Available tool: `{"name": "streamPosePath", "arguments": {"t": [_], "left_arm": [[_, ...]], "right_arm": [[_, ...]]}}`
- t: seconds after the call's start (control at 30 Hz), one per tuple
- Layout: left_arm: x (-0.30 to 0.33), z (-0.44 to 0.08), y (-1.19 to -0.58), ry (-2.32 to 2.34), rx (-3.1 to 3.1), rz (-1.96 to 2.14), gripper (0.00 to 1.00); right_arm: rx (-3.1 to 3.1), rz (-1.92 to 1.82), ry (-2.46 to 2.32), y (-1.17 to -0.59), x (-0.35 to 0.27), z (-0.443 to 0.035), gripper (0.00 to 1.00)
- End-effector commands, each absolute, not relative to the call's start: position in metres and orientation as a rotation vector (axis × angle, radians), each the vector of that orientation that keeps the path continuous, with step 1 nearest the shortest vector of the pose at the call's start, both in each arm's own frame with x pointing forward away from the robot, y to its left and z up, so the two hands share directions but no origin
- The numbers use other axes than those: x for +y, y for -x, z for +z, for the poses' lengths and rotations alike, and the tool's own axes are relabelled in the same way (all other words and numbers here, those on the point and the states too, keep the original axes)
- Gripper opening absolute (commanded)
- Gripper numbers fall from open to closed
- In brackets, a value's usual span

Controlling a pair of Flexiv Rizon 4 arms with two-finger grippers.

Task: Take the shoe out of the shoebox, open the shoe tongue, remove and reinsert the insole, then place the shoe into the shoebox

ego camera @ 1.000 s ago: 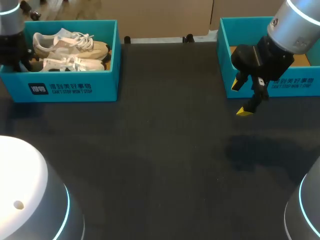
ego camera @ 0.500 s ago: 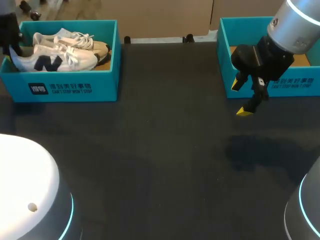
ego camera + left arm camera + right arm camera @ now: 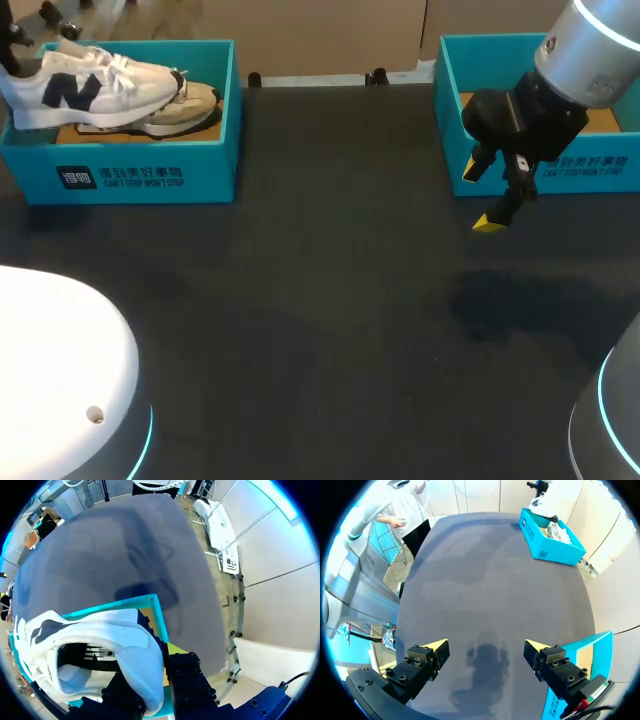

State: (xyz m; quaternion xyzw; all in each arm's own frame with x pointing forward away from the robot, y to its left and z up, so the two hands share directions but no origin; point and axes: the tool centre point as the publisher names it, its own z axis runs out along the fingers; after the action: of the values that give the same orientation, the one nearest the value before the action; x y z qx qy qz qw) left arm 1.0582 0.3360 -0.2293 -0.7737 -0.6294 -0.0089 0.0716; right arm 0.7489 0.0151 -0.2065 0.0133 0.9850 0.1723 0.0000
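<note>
The table [image 3: 320,300] carries a teal shoebox [image 3: 150,175] at upper left and a second box [image 3: 450,120] at upper right. In the past second the white shoe [image 3: 90,85] has risen from lying in the shoebox to hanging side-on over its left rim. Taking it out looks nearly done, though it is not yet clear of the box. The other shoe [image 3: 185,105] lies inside.

The left gripper [image 3: 152,680] is clamped on the shoe's heel. The right gripper [image 3: 482,195] has not moved and hangs spread wide and empty.

In the head view the left gripper is cut off at the upper left edge. Insole and tongue cannot be made out.
</note>
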Motion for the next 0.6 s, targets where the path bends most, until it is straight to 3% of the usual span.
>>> {"name": "streamPosePath", "arguments": {"t": [0.03, 0.27, 0.6], "left_arm": [[0.337, -0.204, -1.053, 2.318, -1.902, -0.045, 0.00], [0.342, -0.175, -1.054, 2.326, -1.964, -0.079, 0.00], [0.342, -0.175, -1.054, 2.326, -1.964, -0.079, 0.00]], "right_arm": [[3.094, 0.538, -0.042, -0.749, 0.015, -0.207, 1.00], [3.094, 0.538, -0.042, -0.749, 0.015, -0.207, 1.00], [3.094, 0.538, -0.042, -0.749, 0.015, -0.207, 1.00]]}}
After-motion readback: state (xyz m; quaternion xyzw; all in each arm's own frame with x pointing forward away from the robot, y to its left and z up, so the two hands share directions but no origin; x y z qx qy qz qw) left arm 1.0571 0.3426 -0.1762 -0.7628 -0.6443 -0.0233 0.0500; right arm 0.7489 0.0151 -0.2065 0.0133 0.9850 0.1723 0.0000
